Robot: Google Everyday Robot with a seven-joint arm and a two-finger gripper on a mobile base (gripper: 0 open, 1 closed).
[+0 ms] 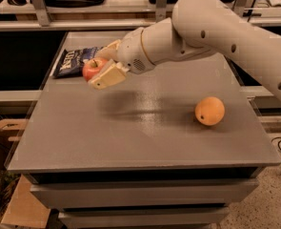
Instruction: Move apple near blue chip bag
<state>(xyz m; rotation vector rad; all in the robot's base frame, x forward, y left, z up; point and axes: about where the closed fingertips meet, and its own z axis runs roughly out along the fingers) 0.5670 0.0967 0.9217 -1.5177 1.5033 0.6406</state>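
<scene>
— Apple point(92, 68) position is being asked about: where is it being held?

— It is being held over the far left part of the bench point(130, 137), seemingly raised off the grey top, just beside the blue chip bag point(72, 61). The bag's right end is being overlapped by the apple in this view; whether the two are touching cannot be told.

— How is the tool point(98, 70) being set?

— It is being clamped around the apple, closed only as far as the fruit allows. One pale finger point(107, 75) is being pressed against the near side, and the other against the far side. The red skin and the stem dimple are being shown between them, toward the left.

— And the bag?

— It is being seen lying flat at the bench's far left corner, white lettering facing up. Its right end is being partly hidden by the apple and the far finger.

— Is anything else being carried by the bench?

— An orange point(209, 111) is being carried on the right side, nearer the front, well apart from the apple and the bag. A soft shadow point(130, 104) is being cast on the top, below and to the right of the tool.

— Where is the arm point(216, 27) being seen?

— It is being seen coming from the upper right, spanning the back of the bench, its white wrist being angled down toward the left.
</scene>
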